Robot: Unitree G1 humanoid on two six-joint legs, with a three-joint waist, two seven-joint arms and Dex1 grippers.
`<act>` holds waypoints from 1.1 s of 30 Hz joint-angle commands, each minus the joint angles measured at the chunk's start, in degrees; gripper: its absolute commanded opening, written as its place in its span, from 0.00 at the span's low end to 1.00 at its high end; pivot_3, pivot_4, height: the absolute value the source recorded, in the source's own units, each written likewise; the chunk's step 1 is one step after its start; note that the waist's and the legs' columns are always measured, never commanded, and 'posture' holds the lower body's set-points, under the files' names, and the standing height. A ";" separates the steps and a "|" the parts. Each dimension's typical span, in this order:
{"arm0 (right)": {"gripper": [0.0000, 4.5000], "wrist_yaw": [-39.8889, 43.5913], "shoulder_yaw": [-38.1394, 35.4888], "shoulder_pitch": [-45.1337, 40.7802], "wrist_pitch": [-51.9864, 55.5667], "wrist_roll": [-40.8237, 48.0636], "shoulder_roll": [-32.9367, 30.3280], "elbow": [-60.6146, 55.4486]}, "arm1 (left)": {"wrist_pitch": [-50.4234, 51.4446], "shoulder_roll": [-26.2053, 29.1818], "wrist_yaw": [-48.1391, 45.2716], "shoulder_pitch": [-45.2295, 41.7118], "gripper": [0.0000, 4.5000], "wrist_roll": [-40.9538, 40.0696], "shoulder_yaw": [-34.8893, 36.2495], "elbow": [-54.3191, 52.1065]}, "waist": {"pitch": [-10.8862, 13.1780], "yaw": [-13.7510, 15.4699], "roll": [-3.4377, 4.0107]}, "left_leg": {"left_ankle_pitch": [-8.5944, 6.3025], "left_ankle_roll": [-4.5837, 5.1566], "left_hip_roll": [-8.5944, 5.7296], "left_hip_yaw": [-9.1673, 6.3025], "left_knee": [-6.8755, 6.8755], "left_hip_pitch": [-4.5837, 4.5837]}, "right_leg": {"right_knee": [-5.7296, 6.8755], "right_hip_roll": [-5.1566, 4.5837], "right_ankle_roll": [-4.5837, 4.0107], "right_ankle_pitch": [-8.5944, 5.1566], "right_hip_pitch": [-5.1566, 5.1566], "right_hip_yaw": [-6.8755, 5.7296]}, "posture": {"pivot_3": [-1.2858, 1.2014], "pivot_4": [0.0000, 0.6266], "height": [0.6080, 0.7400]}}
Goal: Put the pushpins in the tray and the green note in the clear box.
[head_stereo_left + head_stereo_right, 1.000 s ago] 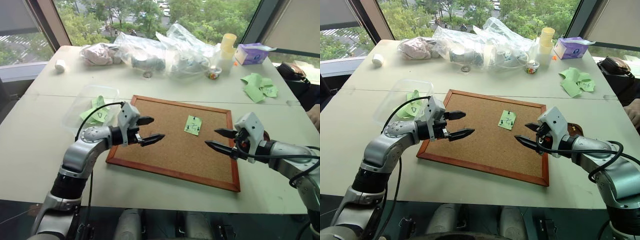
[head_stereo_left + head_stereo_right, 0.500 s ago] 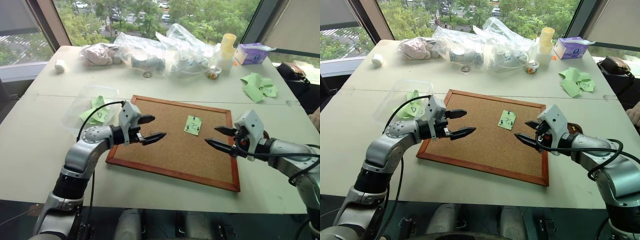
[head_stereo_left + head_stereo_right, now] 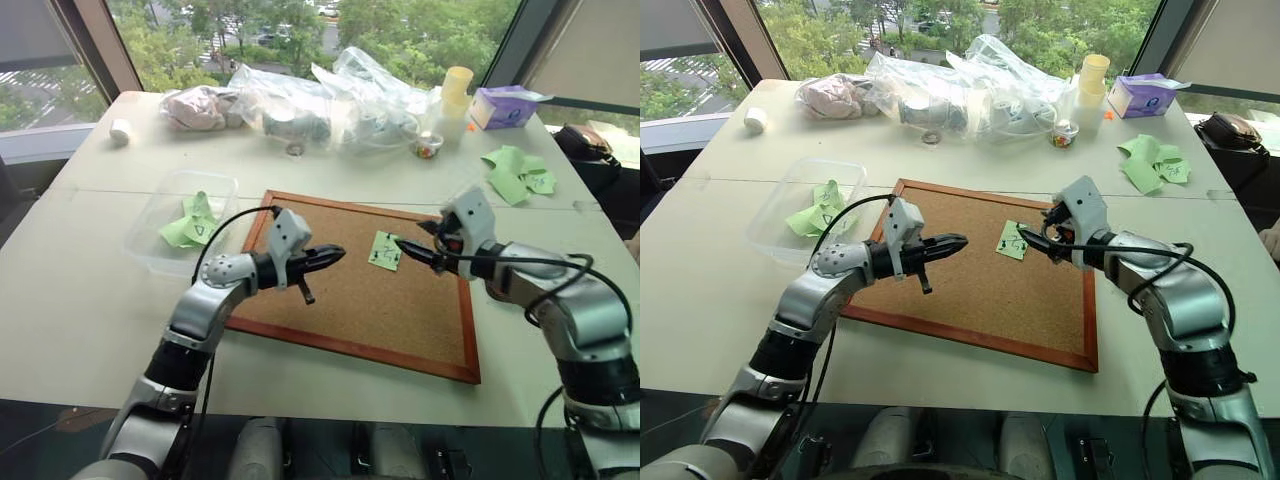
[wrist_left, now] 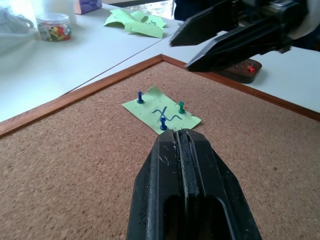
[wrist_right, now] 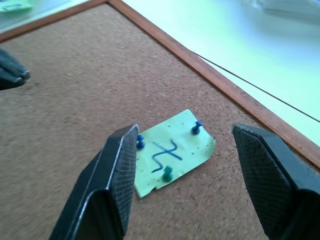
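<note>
Left tool [image 4: 181, 137]: fingers pressed together with nothing between them, held level above the cork board [image 3: 330, 320], its tip pointing toward the green note [image 3: 386, 250] and stopping short of it. Right tool [image 5: 187, 165]: fingers spread apart and empty, poised over the note from the board's right side, one finger to each side of the slip, not touching it.

The green note lies flat on the cork board, in the far right part of it, near the wooden frame. A dark handwritten squiggle runs across its middle. Three pushpins [image 4: 161, 123] stand upright in it: two blue and one green, the green one [image 5: 167, 173] at one edge and the blue ones at opposite ends.

The tray [image 4: 243, 71], a small dark reddish-brown dish, sits on the desk [image 3: 90, 300] just beyond the right edge of the board, partly behind the right tool. The clear box [image 3: 170, 200] rests on the desk just beside the board's left edge and holds some green paper slips [image 3: 190, 225].

Farther back on the desk: clear plastic bags [image 3: 330, 100], stacked yellow cups [image 3: 456, 90], a small jar of coloured pins [image 3: 427, 147], a purple tissue box [image 3: 503, 106], and loose green paper pieces [image 3: 518, 172] at the far right.
</note>
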 commanded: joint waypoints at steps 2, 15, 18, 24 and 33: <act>0.67 -0.79 2.90 -4.42 -3.09 -4.04 3.41 6.63 | -4.59 -1.68 0.05 -0.40 0.01 2.35 -0.90 4.48 | 0.00 -0.01 0.00 | 0.00 0.00 0.00 0.00 0.00 -0.02 | 0.00 0.02 0.00 0.00 -0.02 -0.01 | 0.52 0.24 1.00; 0.28 1.24 4.77 -8.30 -7.16 -9.09 7.52 16.07 | -6.68 -3.36 1.82 2.01 0.00 4.38 -0.31 7.25 | -0.02 -0.32 0.04 | 0.01 -0.01 0.03 0.02 0.00 -0.04 | 0.00 0.00 0.01 0.00 -0.03 -0.03 | 0.52 0.24 1.00; 0.28 1.68 4.76 -8.24 -7.00 -9.73 7.81 16.87 | -6.80 -3.19 1.92 2.21 0.00 5.00 -0.56 7.34 | -0.02 -0.31 0.04 | 0.01 -0.01 0.03 0.02 0.00 -0.04 | 0.00 0.00 0.01 0.00 -0.03 -0.03 | 0.52 0.24 1.00; 0.28 2.47 4.72 -8.28 -7.47 -10.90 8.33 19.23 | -6.84 -3.11 1.86 2.32 0.00 5.49 -0.74 7.16 | -0.05 -0.39 0.08 | 0.01 -0.01 0.03 0.02 0.00 -0.04 | 0.00 0.00 0.01 0.00 -0.03 -0.03 | 0.52 0.24 1.00; 0.01 2.82 3.52 -8.30 -7.71 -10.75 9.08 19.32 | -6.48 -2.76 2.02 2.50 0.00 6.79 -1.23 7.44 | -0.07 -0.52 0.11 | 0.01 -0.02 0.04 0.02 0.00 -0.02 | 0.01 0.00 0.01 0.00 -0.01 -0.03 | 0.52 0.24 1.00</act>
